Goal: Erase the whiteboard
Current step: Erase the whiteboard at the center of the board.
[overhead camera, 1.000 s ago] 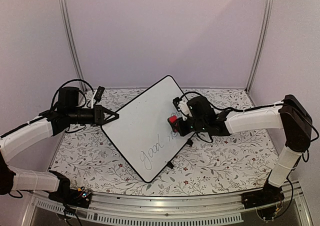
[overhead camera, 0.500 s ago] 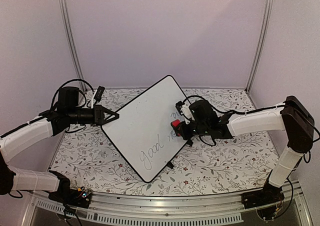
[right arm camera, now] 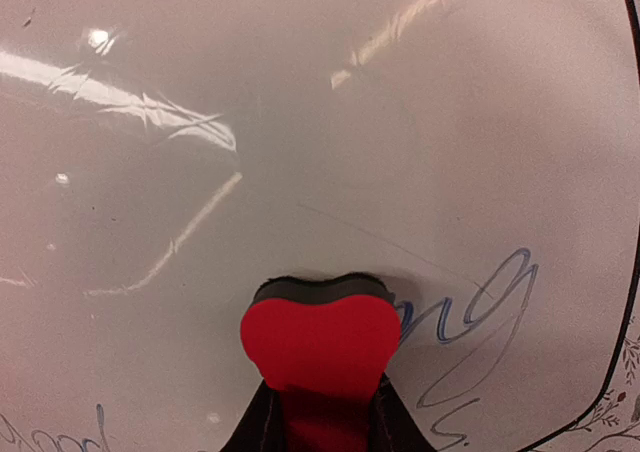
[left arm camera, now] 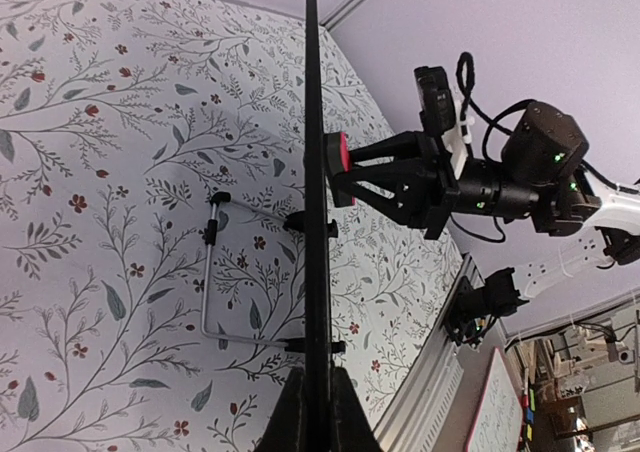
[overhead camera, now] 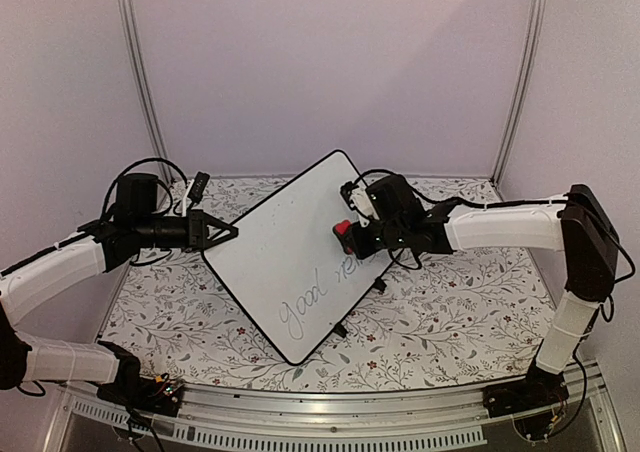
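Firmly pinching whiteboard (overhead camera: 280, 252) edge with left gripper (overhead camera: 231, 234). Pressing red eraser (right arm camera: 320, 347), clamped in right gripper (right arm camera: 322, 422), against its face.

Soft, even, pinkish light; streaky white glare on the whiteboard (right arm camera: 300, 92) close up; overhead view slightly grainy.

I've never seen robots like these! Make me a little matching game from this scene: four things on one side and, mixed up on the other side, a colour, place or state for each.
Things:
1. whiteboard
2. red eraser
3. handwriting
4. left gripper

Descriptions:
A. shut on the board's left edge
B. cursive, toward the board's near corner
C. glossy white with a thin black frame
D. gripped by the right gripper, against the board's face

Pairs: 1-C, 2-D, 3-B, 4-A
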You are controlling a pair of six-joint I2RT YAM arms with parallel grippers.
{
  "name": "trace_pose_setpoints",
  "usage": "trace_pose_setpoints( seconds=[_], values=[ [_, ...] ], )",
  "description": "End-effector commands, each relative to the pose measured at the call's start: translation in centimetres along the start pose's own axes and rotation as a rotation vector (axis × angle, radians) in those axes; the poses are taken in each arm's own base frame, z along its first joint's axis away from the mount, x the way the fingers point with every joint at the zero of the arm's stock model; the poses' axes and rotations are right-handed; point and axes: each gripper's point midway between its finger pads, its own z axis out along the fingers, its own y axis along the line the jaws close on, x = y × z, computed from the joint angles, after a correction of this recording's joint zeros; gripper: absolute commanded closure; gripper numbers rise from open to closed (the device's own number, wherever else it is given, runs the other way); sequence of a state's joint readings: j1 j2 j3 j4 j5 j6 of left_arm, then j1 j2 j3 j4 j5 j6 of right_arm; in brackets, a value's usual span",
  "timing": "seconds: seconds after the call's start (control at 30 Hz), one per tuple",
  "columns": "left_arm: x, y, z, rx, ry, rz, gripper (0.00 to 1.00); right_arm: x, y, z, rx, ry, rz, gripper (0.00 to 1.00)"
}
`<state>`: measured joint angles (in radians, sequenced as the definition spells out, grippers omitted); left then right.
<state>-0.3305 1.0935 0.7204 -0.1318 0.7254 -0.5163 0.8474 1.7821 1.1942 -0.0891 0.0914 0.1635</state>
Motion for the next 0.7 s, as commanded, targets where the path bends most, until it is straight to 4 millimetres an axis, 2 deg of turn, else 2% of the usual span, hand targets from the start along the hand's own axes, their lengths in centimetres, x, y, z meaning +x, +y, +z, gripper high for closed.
trace_pose_setpoints(
  seconds=[0.0, 0.1, 0.17, 0.33, 0.67],
  values=[
    [0.5, -1.3, 0.0, 0.069, 0.017, 0.064, 1.00, -2.2, -0.6, 1.0, 0.022, -0.014, -0.024, 1.00],
    [0.4, -1.3, 0.0, 0.070, 0.017, 0.064, 1.00, -3.6, -0.9, 1.3, 0.022, -0.029, -0.026, 1.00],
    [0.5, -1.4, 0.0, 0.071, 0.017, 0.065, 1.00, -3.5, -1.1, 1.7, 0.024, -0.020, -0.026, 1.00],
    [0.4, -1.4, -0.1, 0.072, 0.016, 0.066, 1.00, -1.2, -1.4, 2.3, 0.025, 0.025, -0.022, 1.00],
    [0.5, -1.4, 0.0, 0.072, 0.020, 0.063, 1.00, 3.4, -1.7, 2.0, 0.005, 0.086, 0.018, 1.00]
  ],
)
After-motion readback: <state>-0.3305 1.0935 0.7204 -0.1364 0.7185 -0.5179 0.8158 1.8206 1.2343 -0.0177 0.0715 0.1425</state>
